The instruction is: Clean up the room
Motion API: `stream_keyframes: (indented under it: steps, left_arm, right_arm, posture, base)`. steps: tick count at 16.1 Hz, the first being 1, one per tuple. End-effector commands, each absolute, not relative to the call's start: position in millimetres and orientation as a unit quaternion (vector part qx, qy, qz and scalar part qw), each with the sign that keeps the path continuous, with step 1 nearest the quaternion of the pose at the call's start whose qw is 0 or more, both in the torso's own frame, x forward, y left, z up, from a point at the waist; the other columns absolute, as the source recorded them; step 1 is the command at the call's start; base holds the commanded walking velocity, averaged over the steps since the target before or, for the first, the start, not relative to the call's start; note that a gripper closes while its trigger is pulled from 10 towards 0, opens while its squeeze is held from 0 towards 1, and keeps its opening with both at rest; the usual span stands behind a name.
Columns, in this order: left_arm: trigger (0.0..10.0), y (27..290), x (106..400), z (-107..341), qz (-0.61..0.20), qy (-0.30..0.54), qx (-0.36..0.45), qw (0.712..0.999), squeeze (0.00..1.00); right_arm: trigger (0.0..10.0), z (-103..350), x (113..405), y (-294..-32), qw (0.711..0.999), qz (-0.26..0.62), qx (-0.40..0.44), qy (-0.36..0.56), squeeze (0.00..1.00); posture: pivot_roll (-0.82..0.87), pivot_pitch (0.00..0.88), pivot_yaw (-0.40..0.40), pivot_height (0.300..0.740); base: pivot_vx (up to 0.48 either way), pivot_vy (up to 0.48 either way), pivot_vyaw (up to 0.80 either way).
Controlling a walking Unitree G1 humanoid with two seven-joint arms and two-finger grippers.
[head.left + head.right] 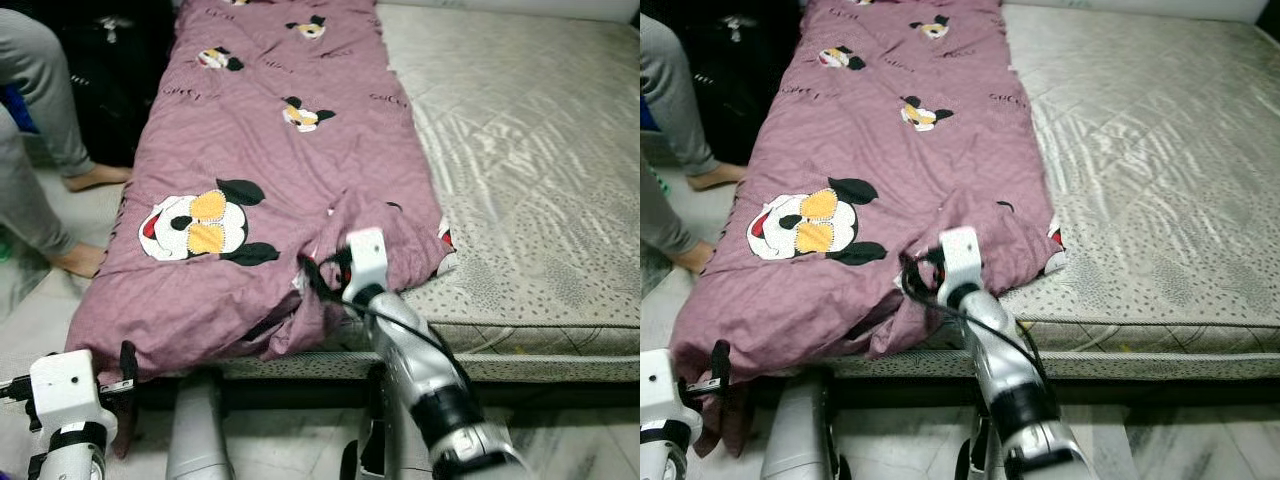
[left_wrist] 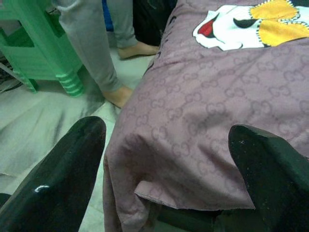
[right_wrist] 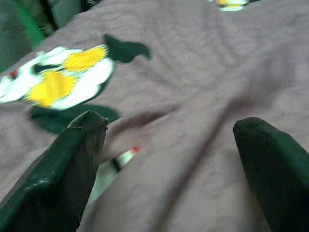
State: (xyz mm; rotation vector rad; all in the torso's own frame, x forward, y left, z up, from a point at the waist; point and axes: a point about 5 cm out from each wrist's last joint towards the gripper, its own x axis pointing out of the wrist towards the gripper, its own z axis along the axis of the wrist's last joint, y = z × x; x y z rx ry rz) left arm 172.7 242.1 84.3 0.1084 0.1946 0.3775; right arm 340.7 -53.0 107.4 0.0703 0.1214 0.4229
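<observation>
So: purple quilt (image 1: 280,150) with cartoon mouse-face prints lies folded lengthwise along the robot's left half of the mattress (image 1: 520,150), its near end hanging bunched over the bed's foot edge.

Right gripper (image 3: 169,159) above the quilt's crumpled near end, fingers spread wide, nothing between them. Just ahead of it a fold with a red-and-white scrap showing; beyond and to its left, the big cartoon mouse face with yellow sunglasses (image 1: 195,225).

Left gripper (image 2: 166,174) low at the quilt's near-left corner, also spread wide, the hemmed corner sitting between the two black fingers but not yet pinched.

A person's legs (image 1: 40,130) stand beside the bed, off to the left gripper's outer side, with a green stool (image 2: 43,48) near them.

Judgement: step in hand looks like taking hold of the near end to fold or straighten. Best done by seating both fingers well past the hem before closing, catching all layers, and matching the two grips level so the quilt lifts evenly. Keep the left arm's swing away from the legs.
</observation>
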Motion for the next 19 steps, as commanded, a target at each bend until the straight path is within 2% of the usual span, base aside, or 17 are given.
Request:
stream_keyframes:
  steps: [1, 6, 9, 10, 11, 12, 14, 19]
  left_arm:
    - [10.0, 241.0, 171.5, 86.1, 0.184, 0.1, 0.064, 0.976, 0.0]
    - [10.0, 237.4, 182.2, 89.4, 0.171, 0.092, 0.063, 0.979, 0.0]
    - [10.0, 236.4, 186.9, 90.3, 0.169, 0.087, 0.06, 0.98, 0.0]
    - [10.0, 236.2, 187.0, 89.8, 0.169, 0.088, 0.059, 0.98, 0.0]
    - [10.0, 236.1, 187.2, 89.6, 0.169, 0.088, 0.059, 0.98, 0.0]
    - [10.0, 235.8, 188.2, 89.4, 0.168, 0.088, 0.058, 0.98, 0.0]
    - [10.0, 235.2, 192.8, 90.6, 0.163, 0.085, 0.057, 0.981, 0.0]
    - [10.0, 234.6, 197.8, 91.2, 0.159, 0.082, 0.056, 0.982, 0.0]
  right_arm:
    - [10.0, 108.0, 345.0, -52.6, 0.981, 0.182, 0.036, 0.061, 0.0]
    - [10.0, 118.9, 356.4, -24.3, 0.986, 0.15, 0.007, 0.073, 0.0]
    - [10.0, 109.2, 355.1, -18.3, 0.985, 0.139, -0.012, 0.106, 0.0]
    - [7.1, 103.2, 353.0, -19.2, 0.983, 0.138, -0.016, 0.117, 0.0]
    - [7.1, 100.6, 352.1, -19.5, 0.983, 0.139, -0.02, 0.121, 0.0]
    - [0.0, 93.3, 350.2, -21.8, 0.981, 0.132, -0.026, 0.137, 0.0]
    - [0.0, 79.4, 346.0, -24.3, 0.976, 0.118, -0.028, 0.179, 0.0]
    - [0.0, 76.9, 346.3, -26.8, 0.976, 0.109, -0.021, 0.188, 0.0]
  posture:
    - [0.2, 0.161, -0.065, 0.521]
    - [0.21, 0.158, -0.055, 0.521]
    - [0.2, 0.154, -0.056, 0.521]
    - [0.2, 0.153, -0.055, 0.521]
    - [0.2, 0.152, -0.054, 0.521]
    - [0.2, 0.15, -0.051, 0.521]
    - [0.2, 0.147, -0.045, 0.521]
    - [0.19, 0.142, -0.041, 0.521]
  base:
    - [0.0, 0.0, 0.0]
    - [0.0, 0.0, 0.0]
    - [0.0, 0.0, 0.0]
    - [0.0, 0.0, 0.0]
    - [0.0, 0.0, 0.0]
    - [0.0, 0.0, 0.0]
    - [0.0, 0.0, 0.0]
    - [0.0, 0.0, 0.0]
